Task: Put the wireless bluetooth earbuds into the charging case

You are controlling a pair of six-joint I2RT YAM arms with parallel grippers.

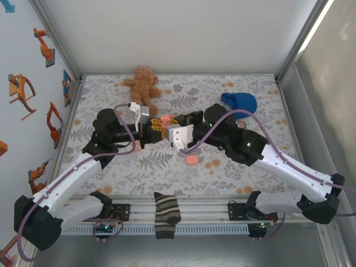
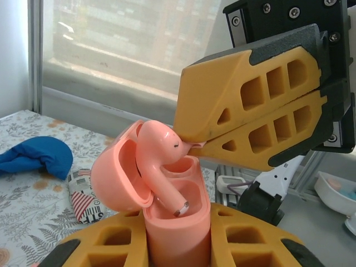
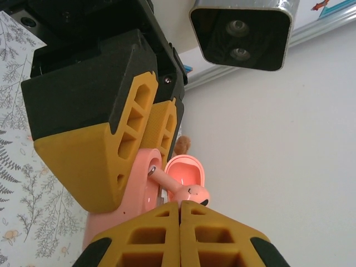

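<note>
Floral table (image 1: 189, 94) carries a teddy bear (image 1: 143, 82), blue cloth (image 1: 239, 101) and loose pink case (image 1: 191, 159).

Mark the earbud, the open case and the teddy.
earbud (image 2: 157, 146): left wrist view, on its bulb.
case (image 2: 178, 239): left wrist view, front of its lower shell.
teddy (image 1: 142, 87): top external view, on its belly.
</note>
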